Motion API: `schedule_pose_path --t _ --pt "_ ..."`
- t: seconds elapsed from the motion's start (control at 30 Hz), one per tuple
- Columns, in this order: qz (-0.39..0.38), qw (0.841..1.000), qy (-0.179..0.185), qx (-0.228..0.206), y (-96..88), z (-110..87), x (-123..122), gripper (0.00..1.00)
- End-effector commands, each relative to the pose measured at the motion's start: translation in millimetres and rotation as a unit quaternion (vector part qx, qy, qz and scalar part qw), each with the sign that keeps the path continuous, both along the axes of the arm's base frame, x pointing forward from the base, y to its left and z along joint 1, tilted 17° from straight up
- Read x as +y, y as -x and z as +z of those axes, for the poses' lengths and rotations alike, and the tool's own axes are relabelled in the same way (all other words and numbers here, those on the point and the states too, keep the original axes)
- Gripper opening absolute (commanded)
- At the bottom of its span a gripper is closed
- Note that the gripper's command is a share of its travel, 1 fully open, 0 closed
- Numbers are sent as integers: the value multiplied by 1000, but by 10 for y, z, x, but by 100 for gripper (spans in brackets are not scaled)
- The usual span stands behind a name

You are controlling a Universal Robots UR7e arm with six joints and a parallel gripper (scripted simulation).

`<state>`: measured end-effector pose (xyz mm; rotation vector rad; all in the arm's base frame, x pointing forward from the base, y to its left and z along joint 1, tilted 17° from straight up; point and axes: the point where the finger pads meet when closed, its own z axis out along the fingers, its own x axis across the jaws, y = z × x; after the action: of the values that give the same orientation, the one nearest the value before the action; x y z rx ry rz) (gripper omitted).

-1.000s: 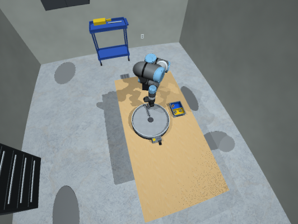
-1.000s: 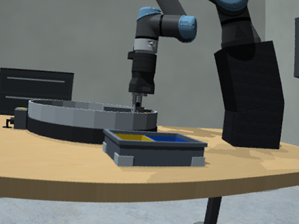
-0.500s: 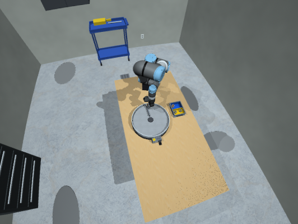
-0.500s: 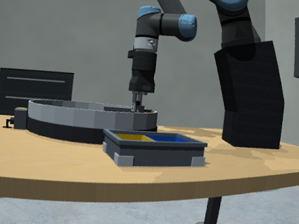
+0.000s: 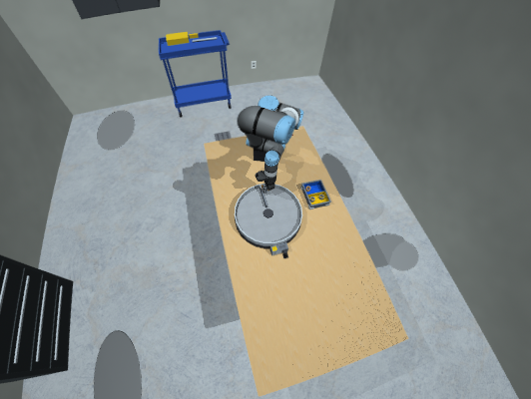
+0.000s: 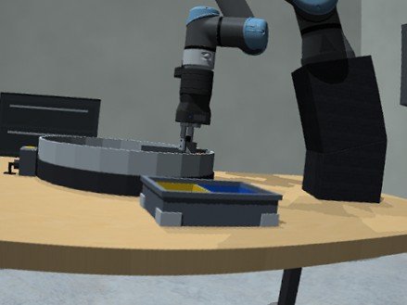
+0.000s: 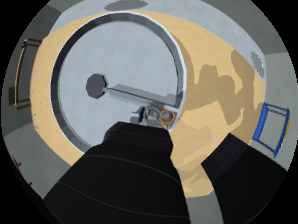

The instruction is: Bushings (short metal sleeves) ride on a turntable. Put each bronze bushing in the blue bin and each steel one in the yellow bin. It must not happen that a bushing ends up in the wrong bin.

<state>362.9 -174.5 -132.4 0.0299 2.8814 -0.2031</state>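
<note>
Wrist view: we see a grey steel ring-shaped bushing [image 7: 152, 114] between the jaws of the black two-finger gripper [image 5: 264, 189] [image 6: 185, 149] [image 7: 146, 112], which appear to pinch it. Its open end faces the camera, so we read its long axis as roughly upright. It lies at 4 o'clock from the dark hub [image 5: 267, 213] [image 7: 96, 86] of the round grey turntable [image 5: 250, 219] [image 6: 107, 162] [image 7: 120, 45], within the rim. Just beside it, at 3 o'clock, we note a bronze ring-shaped bushing [image 7: 167, 117], its bore likewise facing us. Top view: the jaws stand at the turntable's 12 o'clock; at 2 o'clock, on the wooden surface [image 5: 309, 294] [image 6: 82, 226] [image 7: 210, 45], we find the blue bin [image 5: 316, 188] [image 6: 229, 189] and yellow bin [image 5: 319, 202] [image 6: 180, 187], the former holding one bushing, the latter two.
</note>
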Motion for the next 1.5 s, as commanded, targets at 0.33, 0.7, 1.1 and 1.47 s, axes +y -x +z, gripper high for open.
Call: schedule_pose_path --t 0.33,0.7,1.1,1.47 --pt "0 1000 0 0 9 45 5 0" --pt "0 1000 0 0 13 62 7 0" --pt "0 1000 0 0 96 379 54 0" --pt "0 1000 0 0 151 590 85 0"
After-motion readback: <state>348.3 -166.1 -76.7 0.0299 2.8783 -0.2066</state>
